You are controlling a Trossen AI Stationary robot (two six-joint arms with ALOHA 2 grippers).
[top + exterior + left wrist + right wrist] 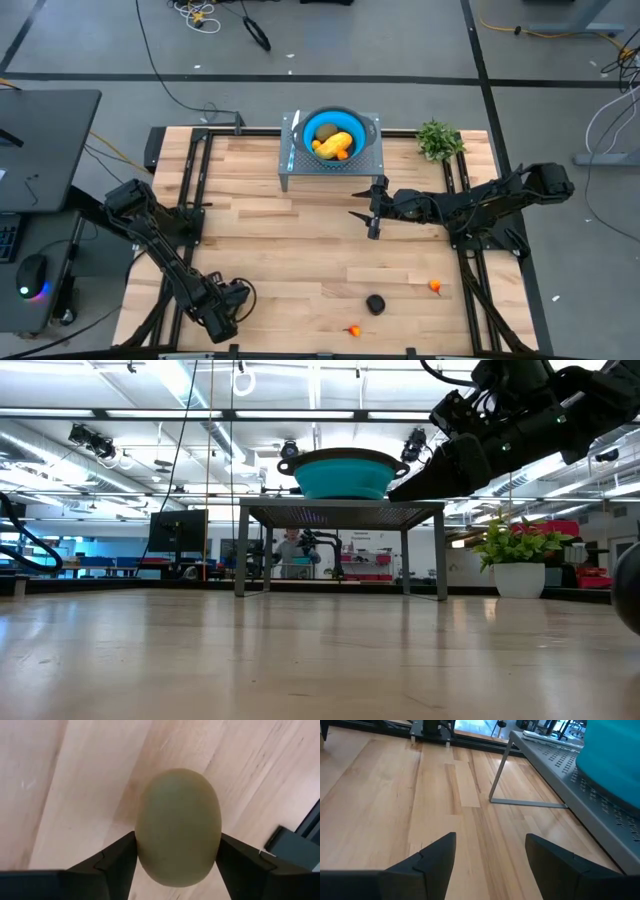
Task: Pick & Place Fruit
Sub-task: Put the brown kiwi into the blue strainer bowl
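- While the left gripper (177,865) clamps an olive-green oval fruit (178,825) at the table's (300,250) seven o'clock corner, the right gripper (372,212) hangs with fingers apart near the centre.
- Yellow fruit (333,143) lies in the teal bowl (362,124) at twelve o'clock.
- A black fruit (375,303) and two orange-red fruits (435,286) lie toward five o'clock.

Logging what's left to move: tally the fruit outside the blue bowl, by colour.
olive-green oval, gripped by the left end effector: 1
black round fruit, on the table: 1
tiny orange-red fruits, on the table: 2
Total: 4
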